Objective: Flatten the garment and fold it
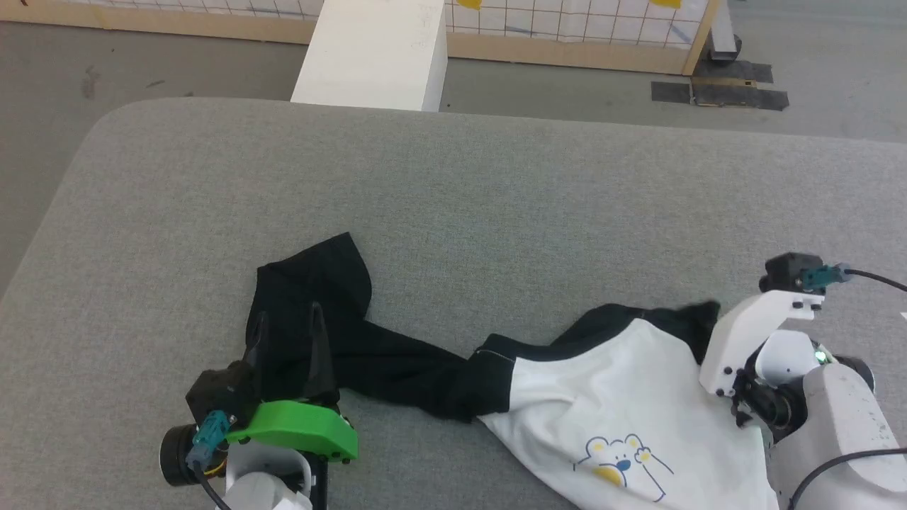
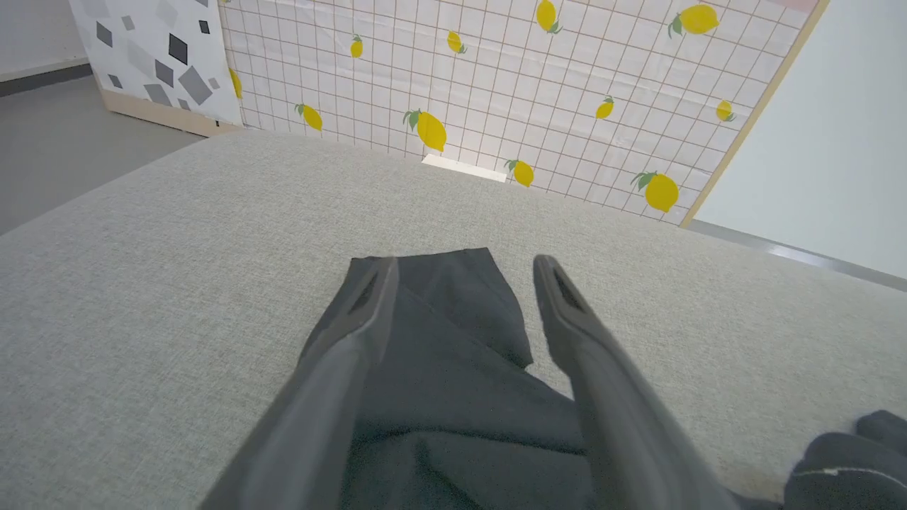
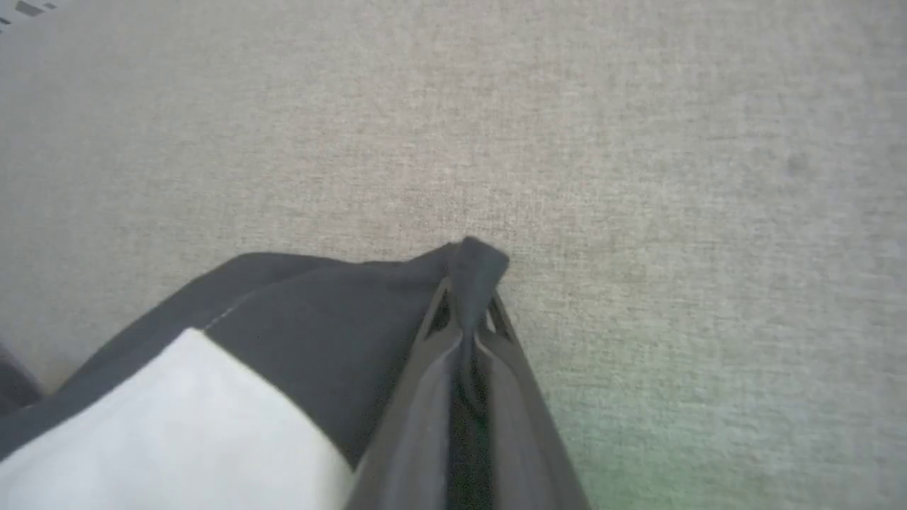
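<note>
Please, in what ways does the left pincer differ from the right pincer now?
The left pincer is open, its fingers apart over the black sleeve; the right pincer is shut on a black fold of the garment. The left pincer carries a green mount; the right pincer carries a white mount. Both have long dark fingers and meet the same garment.

We see the garment (image 1: 623, 382) lying crumpled and unfolded near the front edge of the grey counter (image 1: 496, 184); its white body bunches at the right, bear print (image 1: 623, 467) facing up; one black sleeve (image 1: 333, 312) stretches left, its end doubled over.
</note>
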{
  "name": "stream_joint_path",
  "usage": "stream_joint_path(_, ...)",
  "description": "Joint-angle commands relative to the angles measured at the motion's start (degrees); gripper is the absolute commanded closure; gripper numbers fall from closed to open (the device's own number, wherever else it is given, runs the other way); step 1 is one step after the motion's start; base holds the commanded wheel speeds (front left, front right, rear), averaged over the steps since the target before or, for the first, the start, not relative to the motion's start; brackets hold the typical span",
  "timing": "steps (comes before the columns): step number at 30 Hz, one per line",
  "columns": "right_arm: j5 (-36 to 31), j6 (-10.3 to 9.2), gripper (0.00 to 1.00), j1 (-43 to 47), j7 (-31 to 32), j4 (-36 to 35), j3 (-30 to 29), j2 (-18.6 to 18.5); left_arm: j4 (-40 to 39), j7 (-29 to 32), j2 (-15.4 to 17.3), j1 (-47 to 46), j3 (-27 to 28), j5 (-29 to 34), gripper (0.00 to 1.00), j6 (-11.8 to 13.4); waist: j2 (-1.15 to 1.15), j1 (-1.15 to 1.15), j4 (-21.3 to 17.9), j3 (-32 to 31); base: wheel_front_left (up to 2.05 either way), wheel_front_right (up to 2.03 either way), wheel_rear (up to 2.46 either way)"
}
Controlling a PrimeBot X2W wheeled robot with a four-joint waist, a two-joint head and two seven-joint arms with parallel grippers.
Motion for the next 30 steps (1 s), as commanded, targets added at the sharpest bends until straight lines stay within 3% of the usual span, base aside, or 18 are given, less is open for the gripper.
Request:
stream_joint_path(1, 0.0, -0.08, 1.00, 0.8, -3.1, -1.6, -0.1, 0.4, 0.3, -0.3, -0.1, -0.1, 0.0, -0.6, 0.00, 0.3, 0.00, 0.00, -0.9, -0.9, 0.00, 0.00, 0.00)
stream_joint_path(6, -2.8, -0.08, 1.00, 1.0, -14.5, -9.9, -5.0, -1.4, 0.7, -0.3, -0.1, 0.5, 0.3, -0.5, 0.00, 0.0, 0.00, 0.00, -2.9, -2.8, 0.00, 0.00, 0.00)
stream_joint_path(12, -12.5, -0.08, 1.00, 5.2, -19.7, -20.4, -17.4, -1.2, 0.8, -0.3, -0.1, 1.1, 0.1, -0.6, 0.00, 0.0, 0.00, 0.00, -5.4, -4.1, 0.00, 0.00, 0.00)
stream_joint_path(17, -16.9, -0.08, 1.00, 10.6, -17.6, -25.2, -25.4, 0.5, 1.1, -0.3, -0.1, 1.4, 0.2, -0.5, 0.00, -0.1, 0.00, 0.00, -7.2, -4.4, 0.00, 0.00, 0.00)
stream_joint_path(21, -13.3, -0.08, 1.00, 15.3, -9.0, -20.6, -26.6, 0.8, 1.4, -0.3, -0.1, 1.4, 0.0, -0.5, 0.00, -0.5, 0.00, 0.00, -8.4, -4.3, 0.00, 0.00, 0.00)
stream_joint_path(23, -11.2, -0.08, 0.63, 17.3, -5.5, -18.0, -25.5, 0.8, 1.7, -0.3, -0.1, 1.2, -0.4, -0.4, 0.00, -0.7, 0.00, 0.00, -8.9, -4.1, 0.00, 0.00, 0.00)
stream_joint_path(24, -10.1, -0.08, 0.02, 18.1, -5.0, -17.5, -24.5, 0.8, 1.9, -0.3, -0.1, 0.9, -0.8, -0.2, 0.00, -0.9, 0.00, 0.00, -9.2, -4.0, 0.00, 0.00, 0.00)
stream_joint_path(27, -7.1, -0.08, 0.00, 19.0, -8.0, -17.3, -21.8, 0.8, 2.7, -0.3, -0.1, -0.4, -2.3, -0.2, 0.00, -1.8, 0.00, 0.00, -10.2, -3.6, 0.00, 0.00, 0.00)
stream_joint_path(30, -5.0, -0.08, 0.00, 19.7, -16.1, -18.3, -18.1, 0.8, 4.0, -0.2, -0.1, -3.2, -5.6, 0.0, 0.00, -3.3, 0.00, 0.00, -11.5, -2.8, 0.00, 0.00, 0.00)
